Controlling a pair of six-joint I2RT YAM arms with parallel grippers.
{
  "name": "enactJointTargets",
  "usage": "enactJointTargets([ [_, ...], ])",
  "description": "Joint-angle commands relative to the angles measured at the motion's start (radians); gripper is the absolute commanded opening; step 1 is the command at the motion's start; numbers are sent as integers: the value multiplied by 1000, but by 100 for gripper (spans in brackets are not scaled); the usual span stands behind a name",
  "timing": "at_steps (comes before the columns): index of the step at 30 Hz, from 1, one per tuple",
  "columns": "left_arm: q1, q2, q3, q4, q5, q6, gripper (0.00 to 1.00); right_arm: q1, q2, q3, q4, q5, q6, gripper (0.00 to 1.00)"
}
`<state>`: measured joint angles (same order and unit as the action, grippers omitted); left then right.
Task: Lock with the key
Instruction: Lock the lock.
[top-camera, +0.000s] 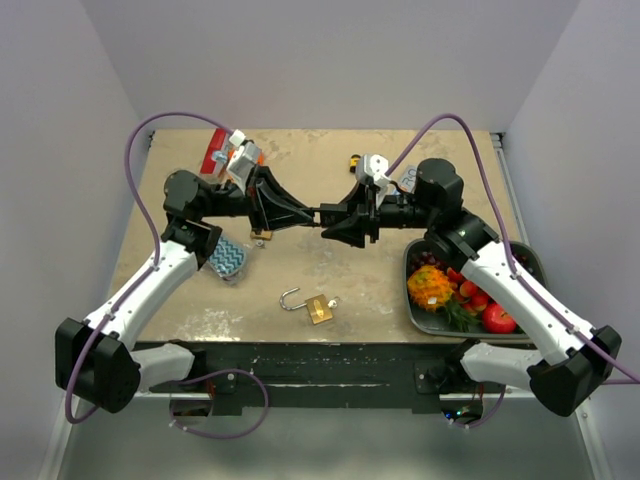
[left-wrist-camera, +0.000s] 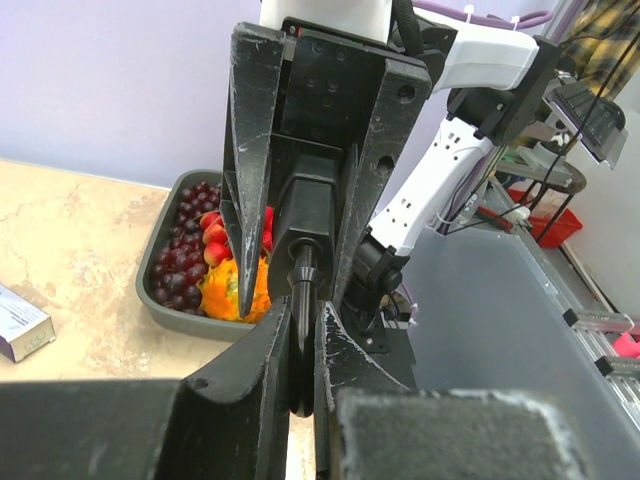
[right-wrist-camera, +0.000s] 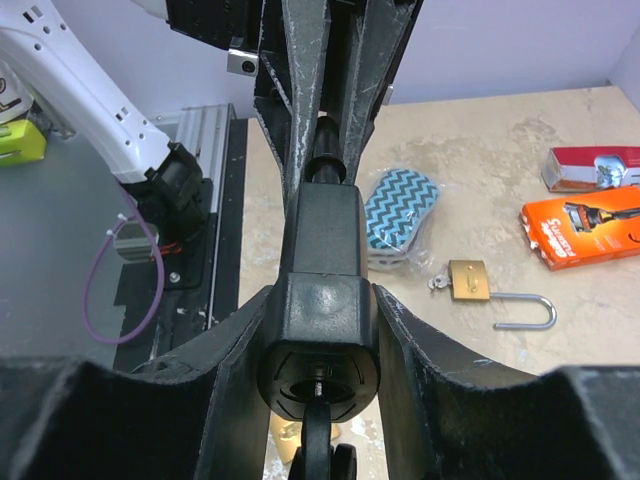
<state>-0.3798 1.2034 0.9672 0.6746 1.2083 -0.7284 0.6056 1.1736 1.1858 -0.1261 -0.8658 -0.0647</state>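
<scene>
A black lock body (top-camera: 350, 215) is held in mid-air over the table's middle by my right gripper (top-camera: 335, 218), whose fingers (right-wrist-camera: 400, 330) clamp its sides (right-wrist-camera: 322, 240). A round black stem (left-wrist-camera: 303, 275) runs out of the lock's far end into a thin flat black head, seemingly the key, and my left gripper (top-camera: 308, 213) is shut on that head (left-wrist-camera: 303, 335). The two grippers face each other tip to tip. The lock's round end face (right-wrist-camera: 320, 375) shows close to the right wrist camera, with a black piece hanging under it.
A brass padlock (top-camera: 320, 310) with an open shackle lies on the table near the front, also in the right wrist view (right-wrist-camera: 470, 280). A fruit tray (top-camera: 530, 262) stands at the right, a blue zigzag pouch (top-camera: 228, 260) at the left, and red and orange packs (top-camera: 215, 150) at the back left.
</scene>
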Motion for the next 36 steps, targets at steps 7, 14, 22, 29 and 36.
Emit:
enactJointTargets([
  [7, -5, 13, 16, 143, -62, -48, 0, 22, 21, 20, 59, -24, 6, 38],
  [14, -11, 9, -2, 117, -59, -19, 0, 22, 26, 38, 42, -24, 9, 13],
  [22, 53, -21, 5, -200, 34, 230, 38, 17, 15, 44, 19, 8, 46, 0],
  [29, 136, -48, 86, -718, 92, 675, 60, -24, -5, 26, 29, -2, 57, 0],
  [36, 122, -53, 90, -692, 73, 667, 61, -23, 3, 28, 40, -53, 48, 0],
])
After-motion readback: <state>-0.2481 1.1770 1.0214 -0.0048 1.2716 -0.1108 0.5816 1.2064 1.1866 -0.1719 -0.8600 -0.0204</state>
